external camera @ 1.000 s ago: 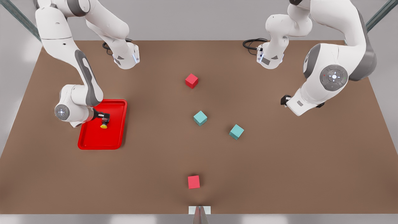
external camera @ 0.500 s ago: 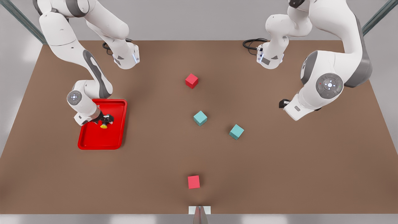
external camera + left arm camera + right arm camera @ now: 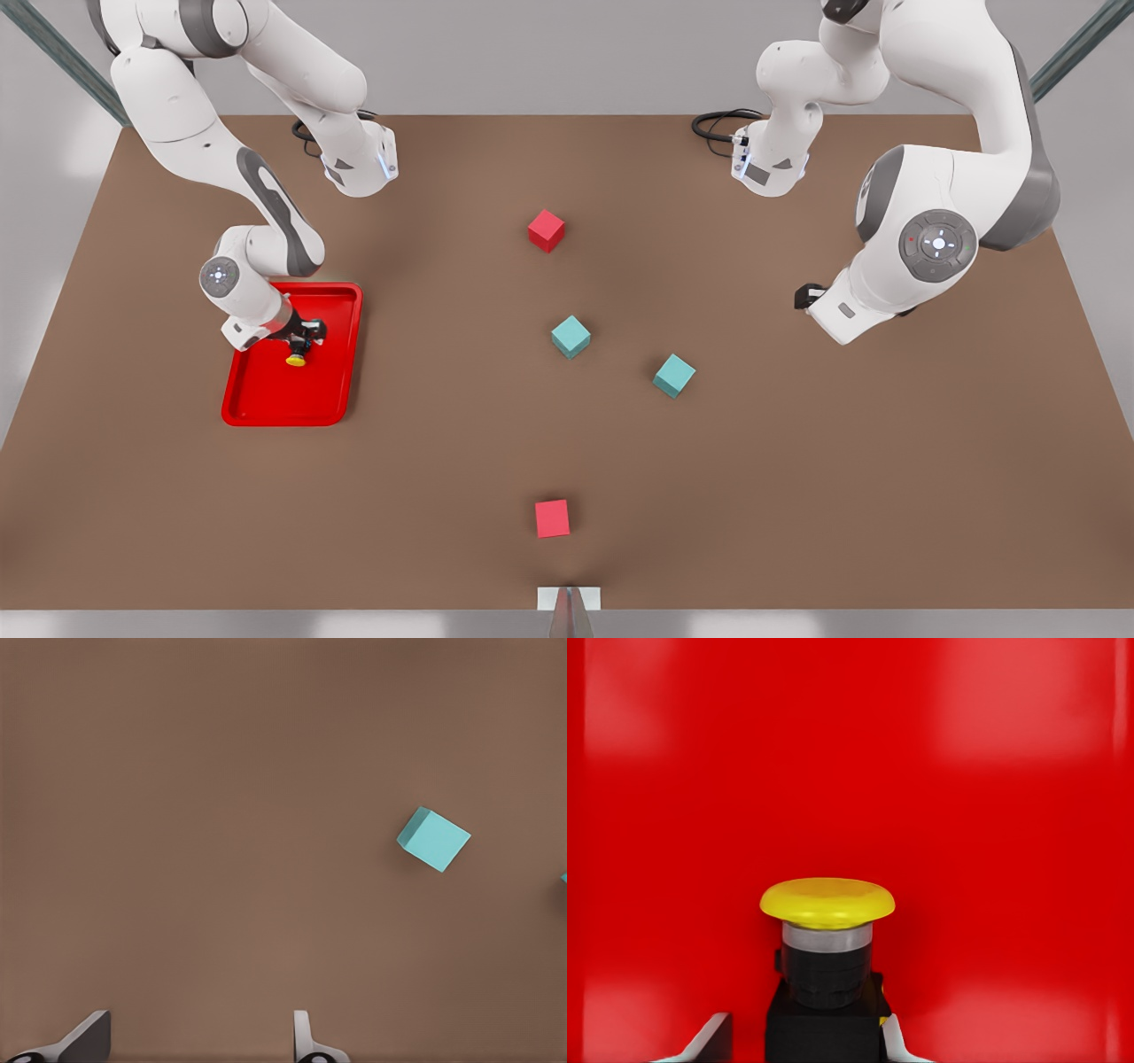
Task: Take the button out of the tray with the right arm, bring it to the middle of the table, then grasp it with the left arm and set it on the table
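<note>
The button (image 3: 296,357) lies on its side in the red tray (image 3: 266,412) at the front view's left, its yellow cap (image 3: 827,904) on a dark body. My right gripper (image 3: 306,337) is low in the tray, on the far side of the button. In the right wrist view the right gripper (image 3: 802,1041) straddles the dark body: one finger touches it and the other stands slightly apart, so it is open. At the front view's right, my left gripper (image 3: 806,295) hangs above the table (image 3: 797,461). The left gripper (image 3: 195,1041) is open over bare tabletop with nothing between its fingers.
Two red cubes (image 3: 546,230) (image 3: 552,518) and two teal cubes (image 3: 570,337) (image 3: 674,375) lie along the table's middle. One teal cube (image 3: 433,839) lies ahead of the left gripper. Cables lie at the table's far edge.
The right arm's wrist has swung toward the table's far side over the tray while its gripper stayed at the button. The button has not moved. The left arm shifted slightly.
</note>
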`<act>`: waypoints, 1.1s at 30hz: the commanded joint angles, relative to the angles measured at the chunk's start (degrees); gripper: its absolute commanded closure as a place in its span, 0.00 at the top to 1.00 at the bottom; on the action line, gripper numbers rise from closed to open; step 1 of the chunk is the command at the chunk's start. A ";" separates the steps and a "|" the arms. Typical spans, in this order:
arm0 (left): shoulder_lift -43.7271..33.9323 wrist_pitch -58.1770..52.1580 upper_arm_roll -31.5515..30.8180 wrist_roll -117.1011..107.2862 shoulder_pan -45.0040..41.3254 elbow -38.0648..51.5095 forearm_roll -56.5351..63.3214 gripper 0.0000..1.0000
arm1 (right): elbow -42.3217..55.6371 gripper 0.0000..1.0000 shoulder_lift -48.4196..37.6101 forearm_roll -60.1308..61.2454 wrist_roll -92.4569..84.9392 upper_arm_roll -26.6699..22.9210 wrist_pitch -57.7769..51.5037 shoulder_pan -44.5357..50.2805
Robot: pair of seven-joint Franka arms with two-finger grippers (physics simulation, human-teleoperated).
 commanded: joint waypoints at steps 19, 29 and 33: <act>-0.12 -0.11 -0.01 -0.09 -0.64 0.03 0.21 1.00 | 45.45 0.38 7.52 7.24 23.18 9.40 -41.68 17.42; -0.03 0.24 -0.01 -0.09 -0.64 0.03 0.91 1.00 | 92.74 0.40 41.36 9.17 60.90 4.39 -44.67 50.82; 0.32 0.77 -0.01 -0.09 -0.64 0.03 0.91 1.00 | 94.68 0.40 45.49 9.61 66.18 4.21 -38.61 54.78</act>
